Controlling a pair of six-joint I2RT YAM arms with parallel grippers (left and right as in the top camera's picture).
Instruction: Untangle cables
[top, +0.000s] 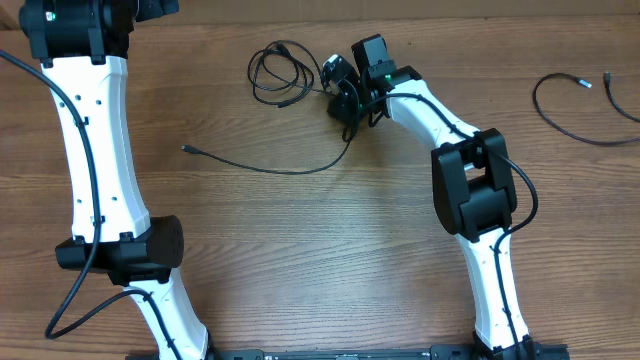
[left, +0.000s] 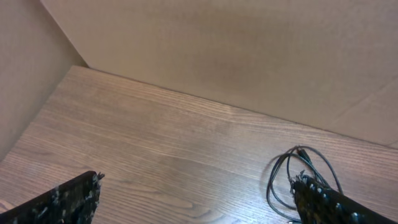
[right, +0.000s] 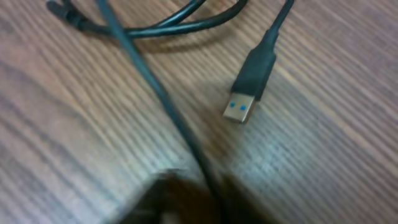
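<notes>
The right gripper (top: 350, 104) is positioned over a thin black cable strand (top: 270, 168); whether it is clamped cannot be told, as its wrist view is blurred. The coiled black cable bundle (top: 283, 75) lies just left, at the far side of the brown wooden table (top: 330, 260). The left gripper (left: 196, 182) is held wide apart.

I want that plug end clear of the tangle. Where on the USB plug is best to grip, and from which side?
Probably the black moulded body of the USB plug, behind the metal tip, pinched across its width from above: it lies flat on the table, free of the cable strand beside it.
</notes>
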